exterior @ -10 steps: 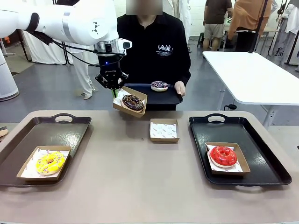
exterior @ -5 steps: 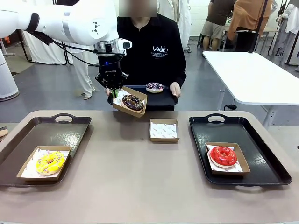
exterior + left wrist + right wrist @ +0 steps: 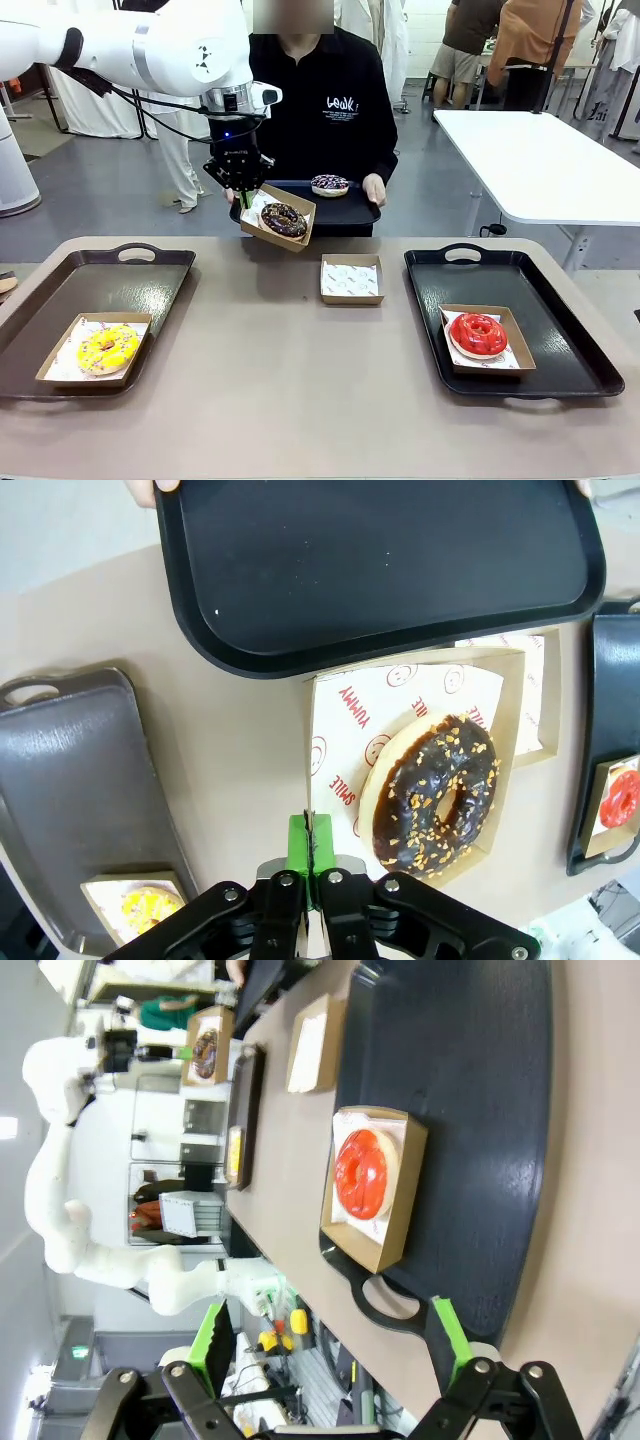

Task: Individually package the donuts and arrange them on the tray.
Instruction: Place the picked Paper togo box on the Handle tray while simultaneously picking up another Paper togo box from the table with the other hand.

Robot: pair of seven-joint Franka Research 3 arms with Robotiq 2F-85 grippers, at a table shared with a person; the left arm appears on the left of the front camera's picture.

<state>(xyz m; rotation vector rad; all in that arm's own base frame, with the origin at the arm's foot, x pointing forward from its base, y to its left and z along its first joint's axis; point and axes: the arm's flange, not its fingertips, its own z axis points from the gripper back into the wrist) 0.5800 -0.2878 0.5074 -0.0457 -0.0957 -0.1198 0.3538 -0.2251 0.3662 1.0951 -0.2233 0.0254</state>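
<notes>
Two boxed donuts lie nearest: the yellow ring donut [image 3: 108,347] at the near corner of the dark left tray [image 3: 60,290], and the glossy red ring donut [image 3: 477,334] on the black right tray [image 3: 560,340]. The right gripper [image 3: 330,1345] hangs spread and empty off its near end. About over the far edge of the table [image 3: 300,380], the left gripper [image 3: 243,198] pinches one rim of a tilted brown cardboard box [image 3: 275,240] carrying the dark chocolate donut [image 3: 284,219]; the tilt could slide it out. The pads [image 3: 297,835] grip the cardboard rim. Beyond, a small black tray [image 3: 360,212] in a person's hands bears the purple sprinkled donut [image 3: 329,184].

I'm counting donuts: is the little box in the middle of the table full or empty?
Empty. The middle box holds only its printed white paper; no donut lies in it.
</notes>
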